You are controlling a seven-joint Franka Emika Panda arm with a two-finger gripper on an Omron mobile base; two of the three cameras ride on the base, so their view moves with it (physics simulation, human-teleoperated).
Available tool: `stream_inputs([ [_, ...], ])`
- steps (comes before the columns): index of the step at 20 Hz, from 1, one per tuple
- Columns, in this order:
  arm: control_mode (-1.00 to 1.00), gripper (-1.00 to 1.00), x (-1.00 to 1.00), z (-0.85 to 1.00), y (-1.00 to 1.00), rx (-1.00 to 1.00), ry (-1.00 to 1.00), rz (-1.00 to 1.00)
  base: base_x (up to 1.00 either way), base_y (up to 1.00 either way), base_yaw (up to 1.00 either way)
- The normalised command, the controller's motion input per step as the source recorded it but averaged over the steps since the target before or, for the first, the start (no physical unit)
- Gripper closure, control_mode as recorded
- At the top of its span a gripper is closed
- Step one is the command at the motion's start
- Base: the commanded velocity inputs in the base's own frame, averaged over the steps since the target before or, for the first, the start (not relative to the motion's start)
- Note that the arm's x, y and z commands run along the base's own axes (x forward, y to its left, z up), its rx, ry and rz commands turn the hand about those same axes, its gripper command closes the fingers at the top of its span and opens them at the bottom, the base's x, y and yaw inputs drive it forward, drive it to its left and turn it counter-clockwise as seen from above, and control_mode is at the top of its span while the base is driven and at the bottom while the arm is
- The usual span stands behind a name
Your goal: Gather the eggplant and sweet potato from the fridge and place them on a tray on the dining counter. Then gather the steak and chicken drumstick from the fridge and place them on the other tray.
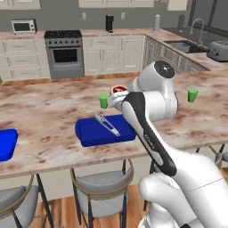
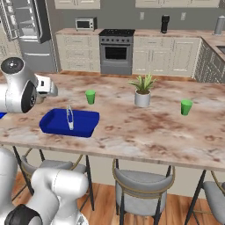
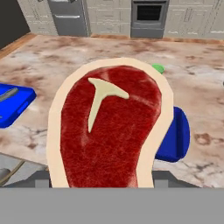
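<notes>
Claw (image 1: 116,94) closed on the steak (image 3: 109,129), carried above the marbled counter (image 1: 44,111). The steak's red face with a pale T-shaped bone fills the hand view. Below it lies a blue tray (image 1: 95,131) holding a silver utensil (image 1: 107,124); a second blue tray (image 1: 6,143) sits farther left. Two green cups (image 2: 90,96) and a potted plant (image 2: 142,91) stand on the counter.
</notes>
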Motion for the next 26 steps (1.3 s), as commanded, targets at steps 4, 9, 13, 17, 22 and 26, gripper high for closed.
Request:
stream_inputs([
  [4,-1.00,1.00,0.44,-0.24,0.14,-0.01,0.10,0.00,0.00,0.00,0.00],
  [9,-1.00,1.00,0.37,-0.30,0.01,-0.01,0.13,0.00,0.00,0.00,0.00],
  [13,-1.00,1.00,0.18,-0.36,0.00,0.00,0.14,0.00,0.00,0.00,0.00],
  [17,-1.00,1.00,0.15,-0.39,0.03,-0.01,0.05,0.00,0.00,0.00,0.00],
  [22,-1.00,1.00,0.24,-0.32,0.04,0.00,0.00,0.00,0.00,0.00,0.00],
  [26,-1.00,1.00,0.34,-0.11,0.11,0.00,0.00,0.00,0.00,0.00,0.00],
])
